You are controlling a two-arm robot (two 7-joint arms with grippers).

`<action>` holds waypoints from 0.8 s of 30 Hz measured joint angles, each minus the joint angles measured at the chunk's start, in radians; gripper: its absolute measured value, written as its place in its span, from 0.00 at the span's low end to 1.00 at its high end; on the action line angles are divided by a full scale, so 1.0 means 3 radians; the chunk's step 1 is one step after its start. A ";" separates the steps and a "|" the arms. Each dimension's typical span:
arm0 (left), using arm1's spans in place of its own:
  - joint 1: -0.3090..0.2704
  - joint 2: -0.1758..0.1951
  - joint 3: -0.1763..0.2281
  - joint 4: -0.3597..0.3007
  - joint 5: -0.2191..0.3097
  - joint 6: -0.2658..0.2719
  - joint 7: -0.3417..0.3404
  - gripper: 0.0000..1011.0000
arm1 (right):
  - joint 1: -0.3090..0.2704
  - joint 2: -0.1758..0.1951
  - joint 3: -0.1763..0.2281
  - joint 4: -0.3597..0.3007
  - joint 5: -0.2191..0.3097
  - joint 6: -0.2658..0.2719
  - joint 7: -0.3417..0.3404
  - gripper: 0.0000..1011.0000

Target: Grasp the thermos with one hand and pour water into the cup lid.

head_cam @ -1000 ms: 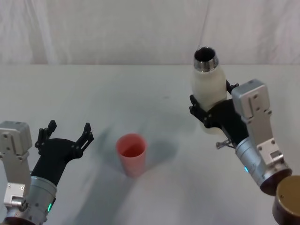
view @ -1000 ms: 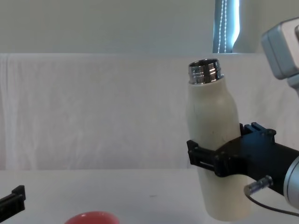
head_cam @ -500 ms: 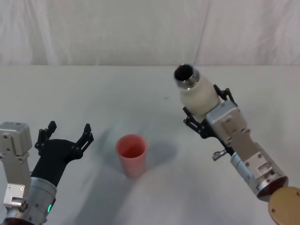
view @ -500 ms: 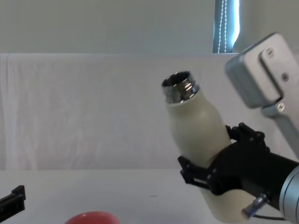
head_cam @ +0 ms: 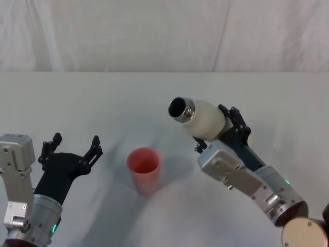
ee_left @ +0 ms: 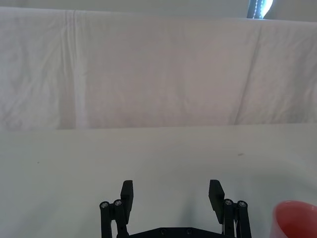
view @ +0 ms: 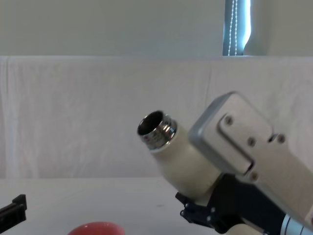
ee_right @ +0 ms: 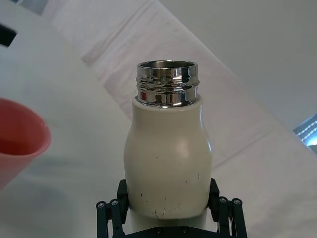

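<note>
My right gripper (head_cam: 222, 131) is shut on the cream-white thermos (head_cam: 201, 118), held above the table and tilted steeply to the left, chrome neck toward the coral cup lid (head_cam: 144, 169). The thermos (view: 182, 158) leans left in the chest view, with the cup lid's rim (view: 96, 228) below and to its left. In the right wrist view the black jaws clamp the thermos body (ee_right: 167, 168), and the cup lid (ee_right: 19, 142) lies off to one side. No water stream shows. My left gripper (head_cam: 72, 149) hangs open left of the cup lid, also open in its wrist view (ee_left: 171, 195).
A white table (head_cam: 128, 98) carries everything, with a white cloth backdrop (head_cam: 154, 31) along its far edge. Bare surface lies between the left gripper and the cup lid.
The right arm has tipped the thermos from upright to steeply leaning left and carried its mouth closer to the cup lid. The left gripper and cup lid have stayed put.
</note>
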 joint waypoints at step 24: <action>0.0000 0.0000 0.0000 0.0000 0.0000 0.0000 0.0000 0.99 | 0.0253 0.0188 -0.0423 0.0235 -0.0953 0.0025 -0.0199 0.94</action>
